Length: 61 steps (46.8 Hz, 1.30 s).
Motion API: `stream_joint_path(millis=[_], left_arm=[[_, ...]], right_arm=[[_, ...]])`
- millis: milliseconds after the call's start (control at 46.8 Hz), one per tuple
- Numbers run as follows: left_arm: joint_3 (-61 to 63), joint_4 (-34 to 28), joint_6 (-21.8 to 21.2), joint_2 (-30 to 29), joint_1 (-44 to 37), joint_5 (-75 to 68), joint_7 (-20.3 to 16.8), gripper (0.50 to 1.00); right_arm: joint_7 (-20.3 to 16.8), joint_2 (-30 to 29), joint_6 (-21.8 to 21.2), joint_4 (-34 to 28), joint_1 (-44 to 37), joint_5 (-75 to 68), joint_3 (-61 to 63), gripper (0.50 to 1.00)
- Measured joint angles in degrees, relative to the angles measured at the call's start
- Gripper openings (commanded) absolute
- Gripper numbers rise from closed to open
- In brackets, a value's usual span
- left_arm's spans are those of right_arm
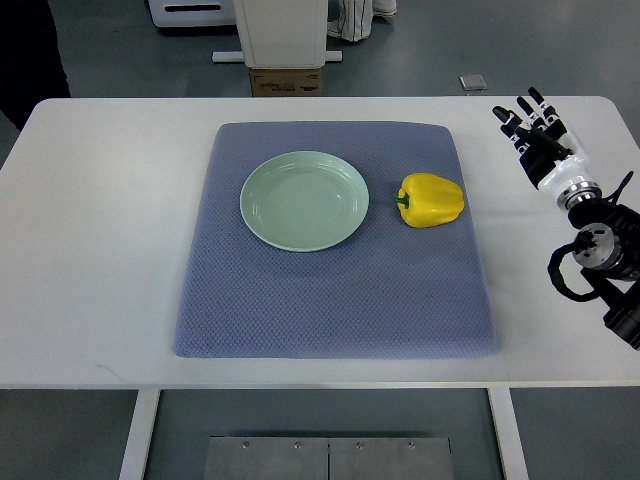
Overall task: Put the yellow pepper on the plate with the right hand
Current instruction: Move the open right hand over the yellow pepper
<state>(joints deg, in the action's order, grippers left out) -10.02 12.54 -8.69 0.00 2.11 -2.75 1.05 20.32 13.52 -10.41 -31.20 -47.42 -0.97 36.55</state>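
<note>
Top view, only angle going: pale green plate [304, 200] sits on a blue-grey mat [335, 290] with nothing in it. Yellow pepper [431, 200] lies on its side on the mat just right of the plate, not touching it, green stem pointing at the plate. Right hand [535, 132] hovers over the white table [100, 250] well off to the pepper's right, fingers loosely spread, holding nothing. Its arm gets cut off at the right edge.
</note>
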Motion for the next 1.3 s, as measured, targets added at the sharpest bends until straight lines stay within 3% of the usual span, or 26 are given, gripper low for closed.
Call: stream_joint_path(millis=[364, 556, 663, 813, 1305], left_arm=[[0.0, 0.0, 0.0, 0.0, 0.0, 0.0, 0.0, 1.0], [0.0, 0.0, 0.0, 0.0, 0.0, 0.0, 0.0, 1.0], [0.0, 0.0, 0.0, 0.0, 0.0, 0.0, 0.0, 1.0], [0.0, 0.0, 0.0, 0.0, 0.0, 0.0, 0.0, 1.0], [0.0, 0.0, 0.1, 0.0, 0.0, 0.0, 0.0, 1.0]], right_arm=[[1.2, -1.6, -0.5, -2.1, -1.0, 0.7, -2.4, 1.0], [1.5, 5.1, 0.2, -12.0, -1.2, 1.5, -7.5, 1.0], [3.5, 8.7, 0.5, -18.8, -1.2, 6.2, -8.7, 1.0], [4.3, 12.3, 0.5, -23.6, -1.9, 14.8, -8.9, 1.0], [5.3, 18.4, 1.3, -24.4, -15.8, 28.4, -32.2, 1.0]])
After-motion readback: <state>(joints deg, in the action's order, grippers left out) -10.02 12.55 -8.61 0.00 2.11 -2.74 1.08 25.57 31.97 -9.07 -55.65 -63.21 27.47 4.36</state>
